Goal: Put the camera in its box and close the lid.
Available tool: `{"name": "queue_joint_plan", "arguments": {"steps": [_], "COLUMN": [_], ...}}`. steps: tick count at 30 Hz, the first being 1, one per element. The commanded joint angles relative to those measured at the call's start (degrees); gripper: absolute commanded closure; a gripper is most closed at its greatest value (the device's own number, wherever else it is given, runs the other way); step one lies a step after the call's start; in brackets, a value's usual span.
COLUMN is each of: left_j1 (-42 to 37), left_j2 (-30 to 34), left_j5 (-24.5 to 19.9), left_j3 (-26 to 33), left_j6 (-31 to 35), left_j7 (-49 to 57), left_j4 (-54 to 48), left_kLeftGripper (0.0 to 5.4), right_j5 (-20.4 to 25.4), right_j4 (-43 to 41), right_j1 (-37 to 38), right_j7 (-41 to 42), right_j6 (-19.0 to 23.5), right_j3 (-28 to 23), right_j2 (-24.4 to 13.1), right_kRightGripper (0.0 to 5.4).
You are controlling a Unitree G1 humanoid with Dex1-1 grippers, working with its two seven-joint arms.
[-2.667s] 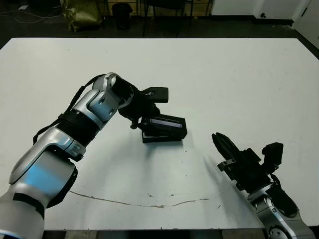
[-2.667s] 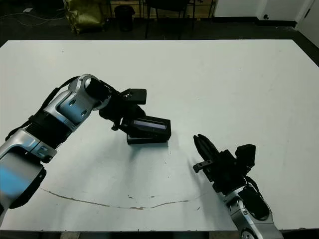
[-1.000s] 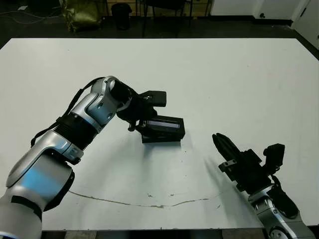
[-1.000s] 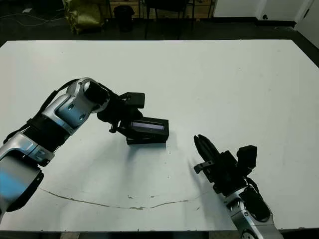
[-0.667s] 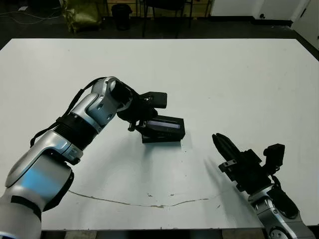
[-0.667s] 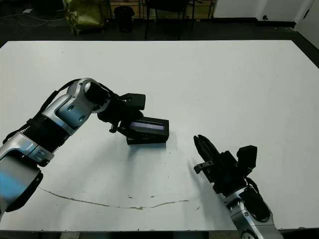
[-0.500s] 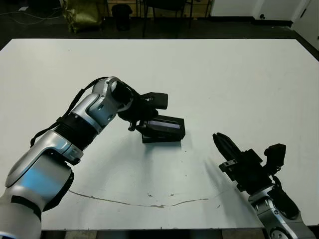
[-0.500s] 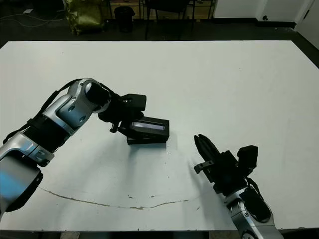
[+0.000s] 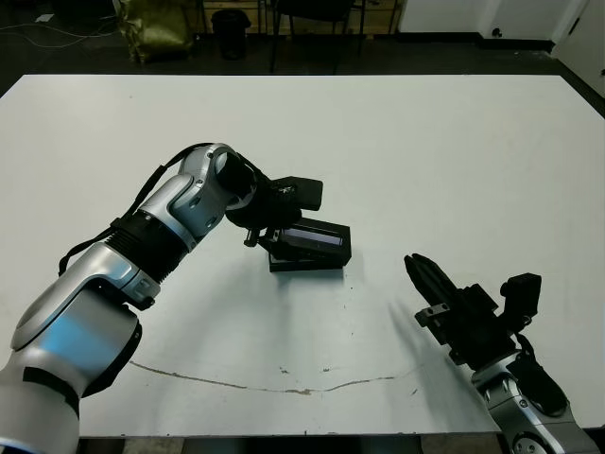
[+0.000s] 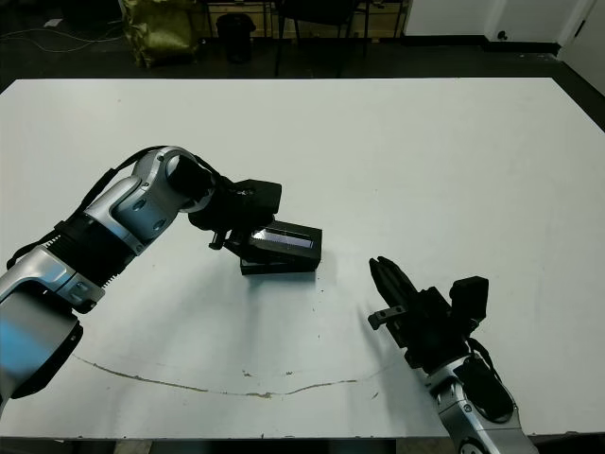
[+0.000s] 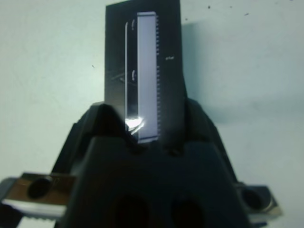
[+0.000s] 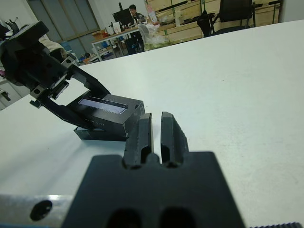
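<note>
Your left gripper (image 9: 276, 219) is clamped on the near-left end of the lid (image 9: 313, 236), one finger on each long side. The lid sits near the middle of the tabletop (image 9: 454, 151), tilted over the box (image 12: 102, 133), its long axis running away from your fingers toward the right edge. The camera isn't visible. Your right gripper (image 12: 156, 133) is closed, empty and well apart by the near edge, so pressing down falls to your left.

left gripper (image 9: 276, 219) clamped, right gripper (image 9: 423, 280) fingers together
</note>
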Motion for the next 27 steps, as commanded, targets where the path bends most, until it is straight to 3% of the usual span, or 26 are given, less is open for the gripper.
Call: {"name": "queue_joint_plan", "arguments": {"steps": [1, 12, 21, 25, 27], "left_j1": [3.9, 3.9, 4.3, 4.3, 4.4], "left_j2": [1.0, 1.1, 1.5, 1.1, 1.3], "left_j5": [2.8, 2.1, 2.2, 1.8, 2.3], "left_j3": [-3.2, -3.5, -4.4, -4.2, -4.7], "left_j6": [0.7, 0.4, -7.6, -6.8, -8.8], "left_j7": [-1.6, -3.3, -4.1, -5.3, -5.0], "left_j4": [1.3, 1.8, 2.7, 3.2, 2.9], "left_kLeftGripper": [2.94, 2.85, 0.93, 0.1, 0.01], "right_j5": [0.0, 0.9, 0.1, -0.5, 0.1], "right_j4": [0.6, 0.1, -0.2, -0.8, -0.4], "right_j1": [0.4, 0.6, 0.6, 0.7, 0.6], "right_j7": [0.2, -0.3, -0.9, -1.0, -0.5], "right_j6": [0.4, 1.5, 1.4, 1.4, 1.1], "right_j3": [-0.5, -0.6, -0.4, -0.2, -0.4], "right_j2": [-0.3, -0.2, -0.3, -0.6, -0.3], "right_kRightGripper": [5.4, 5.4, 5.4, 5.4, 5.4]}}
